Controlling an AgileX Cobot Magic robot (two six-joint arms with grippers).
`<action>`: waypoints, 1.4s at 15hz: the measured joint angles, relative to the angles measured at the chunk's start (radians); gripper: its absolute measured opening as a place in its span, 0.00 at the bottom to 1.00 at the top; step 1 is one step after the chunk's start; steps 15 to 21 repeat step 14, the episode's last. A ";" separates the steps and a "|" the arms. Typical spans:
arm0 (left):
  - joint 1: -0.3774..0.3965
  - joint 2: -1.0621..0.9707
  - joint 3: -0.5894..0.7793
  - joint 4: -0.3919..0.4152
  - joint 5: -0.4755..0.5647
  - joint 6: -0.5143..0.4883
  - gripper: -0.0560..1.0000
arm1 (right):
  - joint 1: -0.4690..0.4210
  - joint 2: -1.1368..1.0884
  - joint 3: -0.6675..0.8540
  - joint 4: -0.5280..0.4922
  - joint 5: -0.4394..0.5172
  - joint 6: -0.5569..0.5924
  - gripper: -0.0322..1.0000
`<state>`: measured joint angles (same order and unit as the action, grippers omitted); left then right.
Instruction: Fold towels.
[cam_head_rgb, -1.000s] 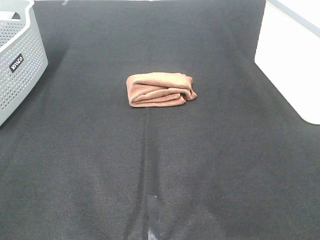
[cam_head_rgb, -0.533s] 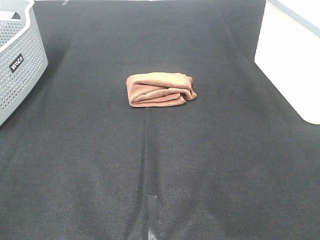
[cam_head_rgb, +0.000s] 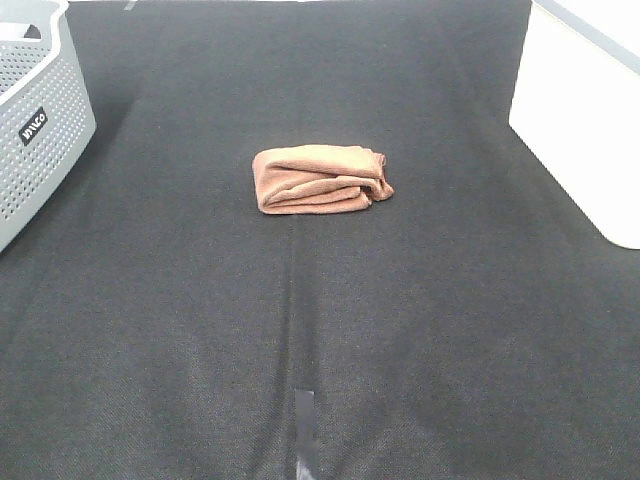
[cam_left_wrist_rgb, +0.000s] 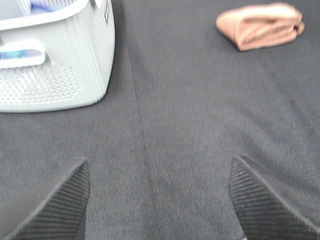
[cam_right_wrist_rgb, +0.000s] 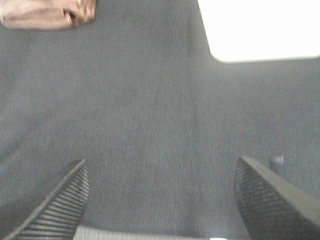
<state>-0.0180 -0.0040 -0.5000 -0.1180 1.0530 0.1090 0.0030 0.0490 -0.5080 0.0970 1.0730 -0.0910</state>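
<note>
At the far left edge of the dark cloth-covered table (cam_head_rgb: 180, 330) stands a grey perforated laundry basket (cam_head_rgb: 40, 120) with a small black label on its side. Near it, the left gripper (cam_left_wrist_rgb: 157, 200) hovers over bare cloth with its ribbed fingers (cam_left_wrist_rgb: 55, 205) spread wide, empty. At the middle, toward the far side, the rust-brown towel (cam_head_rgb: 320, 180) lies folded into a compact bundle, apart from everything else. On the near edge, a short strip of grey tape (cam_head_rgb: 304, 425) marks the centre. Right of that, the right gripper (cam_right_wrist_rgb: 160, 200) hangs parted and empty above the cloth. At the far right sits a white container (cam_head_rgb: 585, 110).
</note>
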 joint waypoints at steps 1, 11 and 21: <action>0.000 0.000 0.000 0.000 0.000 0.000 0.75 | 0.000 0.000 0.000 0.000 0.000 0.000 0.76; 0.000 -0.001 0.000 0.003 0.000 0.000 0.75 | 0.000 -0.055 0.002 0.001 0.000 0.001 0.76; 0.000 -0.001 0.000 0.003 0.000 0.000 0.75 | 0.000 -0.055 0.002 0.001 0.000 0.001 0.76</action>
